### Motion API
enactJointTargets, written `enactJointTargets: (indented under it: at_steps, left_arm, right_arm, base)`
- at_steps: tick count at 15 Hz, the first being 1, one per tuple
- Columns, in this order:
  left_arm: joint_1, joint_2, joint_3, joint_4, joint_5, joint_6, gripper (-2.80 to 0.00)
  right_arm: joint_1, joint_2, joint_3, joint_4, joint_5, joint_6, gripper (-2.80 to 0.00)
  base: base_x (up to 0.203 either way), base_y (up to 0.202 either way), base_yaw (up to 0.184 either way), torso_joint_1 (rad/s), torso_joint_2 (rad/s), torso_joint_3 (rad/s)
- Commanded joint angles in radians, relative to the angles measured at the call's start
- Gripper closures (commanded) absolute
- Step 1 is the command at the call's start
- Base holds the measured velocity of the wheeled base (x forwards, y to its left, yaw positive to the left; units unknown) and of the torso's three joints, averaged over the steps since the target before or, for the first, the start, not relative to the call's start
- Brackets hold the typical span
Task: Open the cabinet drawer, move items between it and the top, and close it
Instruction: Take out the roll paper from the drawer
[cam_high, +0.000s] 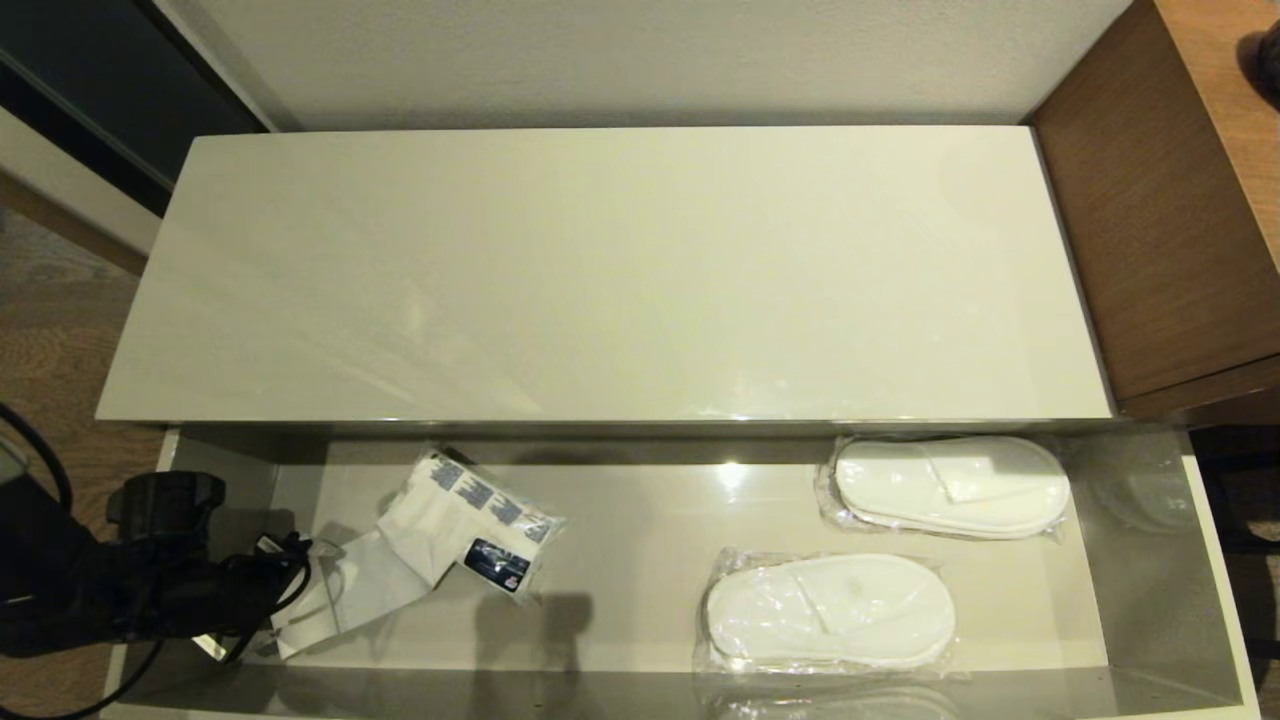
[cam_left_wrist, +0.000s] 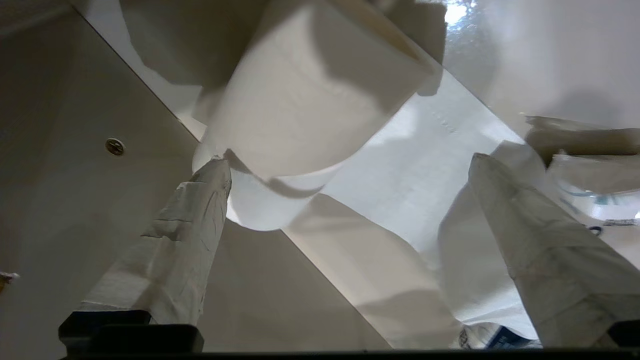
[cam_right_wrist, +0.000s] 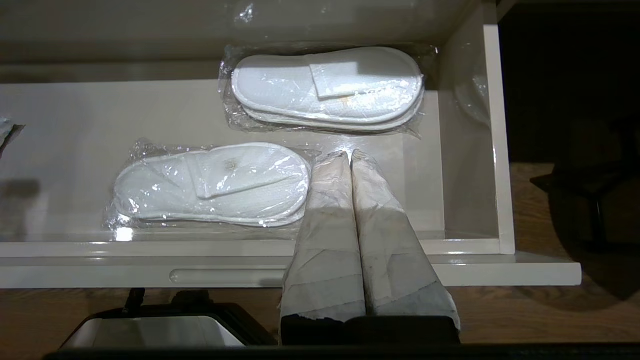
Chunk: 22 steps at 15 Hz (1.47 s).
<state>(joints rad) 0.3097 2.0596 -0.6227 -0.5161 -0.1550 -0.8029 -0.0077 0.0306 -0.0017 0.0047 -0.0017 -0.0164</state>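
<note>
Drawer (cam_high: 1215, 560) open; left tool (cam_left_wrist: 345, 200) spread beside roll (cam_left_wrist: 310, 95).

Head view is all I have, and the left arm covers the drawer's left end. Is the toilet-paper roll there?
Observer: Yes, the left wrist view shows the toilet-paper roll just ahead of the left hand.
Operator: Does the hand grip it?
Observer: No, its fingers stand open, gripping nothing.
Operator: And the right hand?
Observer: The right hand is shut, empty, over the drawer front, beside the nearer slippers.
</note>
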Motion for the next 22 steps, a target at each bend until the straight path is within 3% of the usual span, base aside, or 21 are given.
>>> enactJointTargets:
  at_steps: [1,6,14,22]
  left_arm:
    - [-0.044,-0.011,0.016,-0.009,0.007,0.014,-2.80]
    - [-0.055,-0.012,0.031,-0.013,0.012,0.068,-2.80]
    - [-0.057,0.085,0.049,-0.050,0.133,0.116,-2.80]
    - [-0.087,0.103,0.058,-0.050,0.149,0.148,-2.80]
  right_arm:
    - [0.000,0.000,0.000,0.001,0.000,0.000,0.00]
    - [0.000,0.000,0.000,0.000,0.000,0.000,0.00]
    - [0.000,0.002,0.000,0.001,0.000,0.000,0.00]
    - [0.000,0.002,0.000,0.000,0.000,0.000,0.00]
  base:
    - [0.000,0.000,0.000,0.000,0.00,0.000]
    - [0.000,0.000,0.000,0.000,0.00,0.000]
    - [0.000,0.000,0.000,0.000,0.00,0.000]
    - [0.000,0.000,0.000,0.000,0.00,0.000]
